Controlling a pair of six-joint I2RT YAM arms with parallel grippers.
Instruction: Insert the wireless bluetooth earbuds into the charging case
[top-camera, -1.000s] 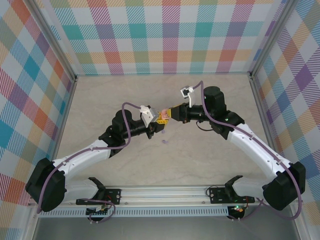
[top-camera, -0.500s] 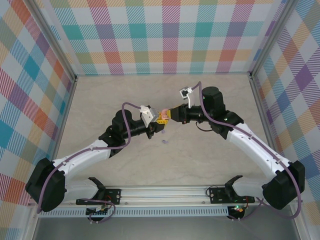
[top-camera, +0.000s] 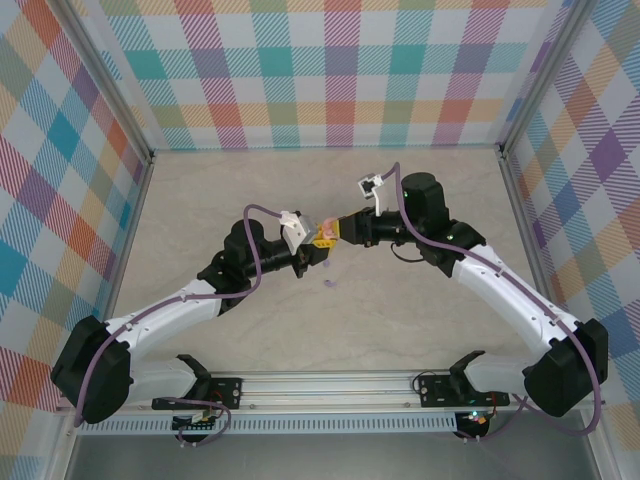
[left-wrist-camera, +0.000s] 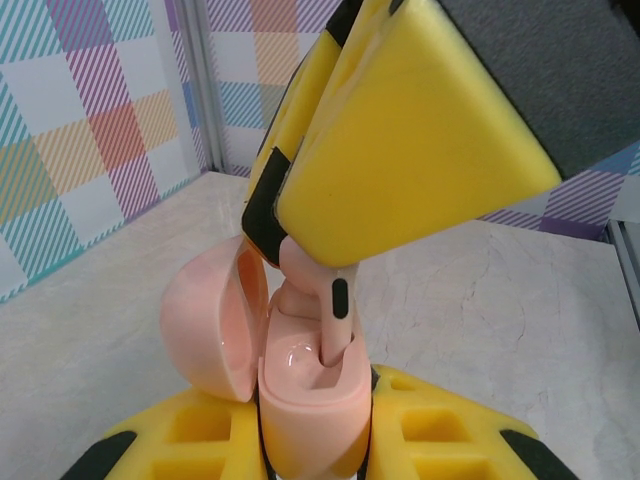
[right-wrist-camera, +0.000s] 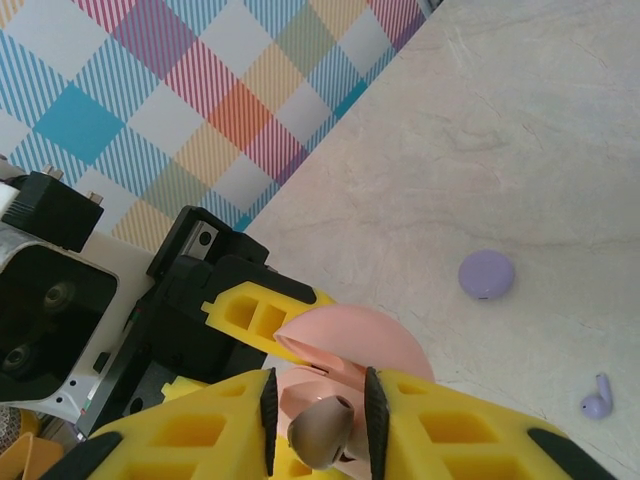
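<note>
A purple disc (right-wrist-camera: 486, 273) and a purple earbud (right-wrist-camera: 597, 400) lie apart on the table (top-camera: 420, 320) near its middle, while the right gripper (top-camera: 337, 230) crowds over the mouth of the charging case (left-wrist-camera: 300, 400). The left gripper (top-camera: 310, 250) is clamped on that case above the table's middle, its lid (left-wrist-camera: 205, 325) swung open to one side. The pink earbud (left-wrist-camera: 336, 312) stands upright, stem pointing down into the case's well, and the right gripper's fingers (right-wrist-camera: 450, 420) sit slightly apart on either side of it.
</note>
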